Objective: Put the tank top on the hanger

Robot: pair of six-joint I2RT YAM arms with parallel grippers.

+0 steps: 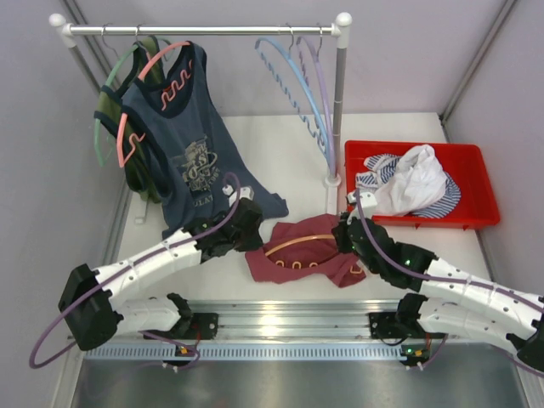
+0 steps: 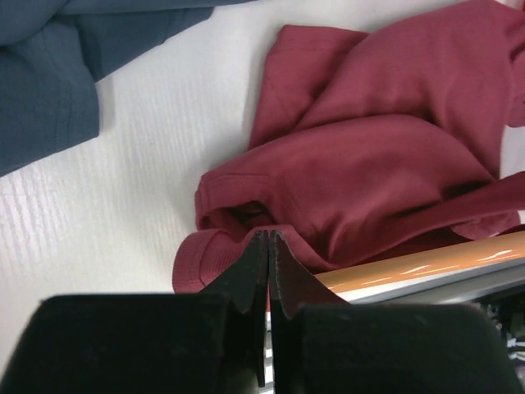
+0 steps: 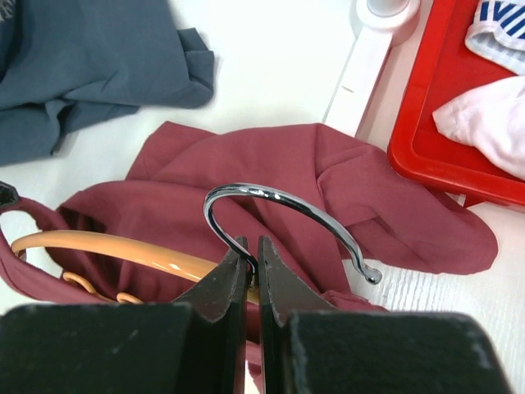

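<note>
**Maroon top bunched mid-table, orange hanger part-way in, both grippers clenched**

The tank top (image 1: 293, 259) is seen crumpled on the near middle of the table (image 1: 280, 153), between the two grippers. The hanger (image 1: 299, 240) is laid across it. One orange shoulder is exposed in an arc, and bits of the wavy bar are shown at the lower hem.

The left gripper (image 2: 267, 238) is clenched on a fold at the top's left hem. The right gripper (image 3: 252, 248) is clenched on the foot of the hanger's metal hook (image 3: 283, 199), which is curved up over the fabric.

Edges: the top's left side is just beside the trailing hem of the navy tank top (image 1: 191, 144). Its right side is near the rack post foot (image 3: 379, 29) and the red tray (image 1: 472, 161). A strip of bare table is left between the top and the metal rail (image 1: 280, 327) at the near edge, and more bare surface is left behind it, towards the rack.

Writing: a graphic with lettering is printed on the navy top, but it is too small to be read.

The navy top is hung on a salmon-pink hanger (image 1: 144, 81) beside a green garment (image 1: 115, 106). Light blue and lilac hangers (image 1: 302, 85) are hung at the right end of the bar. White and striped clothes (image 1: 412, 183) are piled in the tray. The table is white, and grey walls are seen around it.
</note>
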